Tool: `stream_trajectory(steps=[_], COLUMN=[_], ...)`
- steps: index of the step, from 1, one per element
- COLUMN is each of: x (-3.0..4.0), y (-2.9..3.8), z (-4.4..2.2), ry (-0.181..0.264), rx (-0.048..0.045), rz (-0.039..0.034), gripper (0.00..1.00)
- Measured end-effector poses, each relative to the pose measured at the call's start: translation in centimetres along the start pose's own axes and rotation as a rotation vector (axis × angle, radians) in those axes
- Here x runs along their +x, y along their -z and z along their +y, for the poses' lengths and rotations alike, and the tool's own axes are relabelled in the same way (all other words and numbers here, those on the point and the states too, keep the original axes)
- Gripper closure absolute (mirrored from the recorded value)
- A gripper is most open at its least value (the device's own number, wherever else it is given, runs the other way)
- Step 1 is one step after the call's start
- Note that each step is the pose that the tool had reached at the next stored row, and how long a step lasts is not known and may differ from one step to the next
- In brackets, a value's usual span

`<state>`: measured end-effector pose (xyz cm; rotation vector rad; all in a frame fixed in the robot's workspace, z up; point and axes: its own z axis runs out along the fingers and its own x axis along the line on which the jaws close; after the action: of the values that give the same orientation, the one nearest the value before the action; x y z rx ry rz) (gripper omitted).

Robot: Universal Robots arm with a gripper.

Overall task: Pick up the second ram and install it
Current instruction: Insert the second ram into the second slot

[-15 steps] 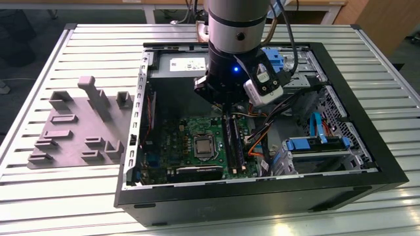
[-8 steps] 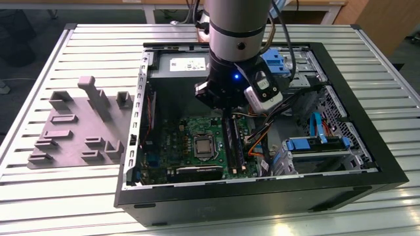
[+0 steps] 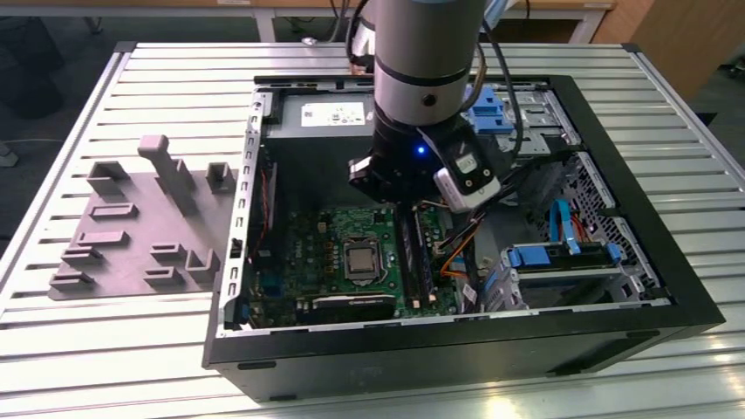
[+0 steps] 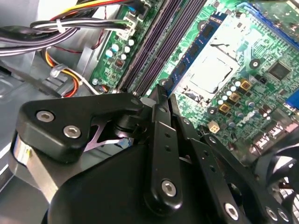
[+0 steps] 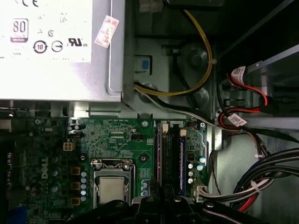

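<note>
The second ram point(image 4: 194, 49) is a thin blue-green stick with dark chips. It is held on edge above the memory slots point(image 5: 171, 154). My gripper point(image 4: 163, 91) reaches down into the open computer case point(image 3: 466, 349), and its fingers are closed together over the stick, about halfway along it. Beyond the fingertips, half of the stick runs on above the slots. In the exterior view the gripper point(image 3: 402, 208) hangs over the far part of the dark slot strip point(image 3: 416, 253). The first wrist view has the gripper point(image 5: 161, 203) low over the slots.
The power supply point(image 3: 331, 113) fills the case's far end. Bundled cables point(image 3: 460, 249) run close beside the slots, away from the processor socket point(image 3: 363, 260). Blue drive brackets point(image 3: 559, 253) sit toward the exterior view's right. A grey fixture tray point(image 3: 128, 227) lies outside the case on the slatted table.
</note>
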<state>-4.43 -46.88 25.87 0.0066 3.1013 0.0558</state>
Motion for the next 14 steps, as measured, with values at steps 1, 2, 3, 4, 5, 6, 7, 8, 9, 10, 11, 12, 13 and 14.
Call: stream_trajectory(steps=[1,2,3,4,5,6,7,8,9,10,11,12,13,14], x=[0.00,-0.01,-0.01,-0.01,-0.03,-0.04,-0.06,-0.08,-0.12,-0.17,-0.18,-0.18,-0.18,-0.18], y=[-0.18,-0.35,-0.54,-0.73,-0.92,-1.08,-1.26,-1.44,-1.62,-1.81,-1.93,-1.94,-1.94,-1.94], z=[-0.08,-0.18,-0.28,-0.38,-0.44,-0.50,-0.54,-0.58,-0.61,-0.63,-0.64,-0.64,-0.64,-0.64], ry=[-0.001,-0.003,-0.004,-0.006,-0.007,-0.009,-0.011,-0.014,-0.016,-0.018,-0.019,-0.019,-0.019,-0.019], rx=[0.0000,0.0002,0.0002,0.0002,0.0000,0.0003,0.0005,0.0005,0.0005,0.0006,0.0003,0.0004,0.0004,0.0004], rz=[-0.0001,-0.0001,-0.0001,-0.0002,-0.0004,-0.0004,-0.0004,-0.0005,-0.0006,-0.0007,-0.0007,-0.0007,-0.0007,-0.0007], gripper=[0.86,0.86,0.86,0.86,0.86,0.86,0.86,0.86,0.86,0.86,0.86,0.86,0.86,0.86])
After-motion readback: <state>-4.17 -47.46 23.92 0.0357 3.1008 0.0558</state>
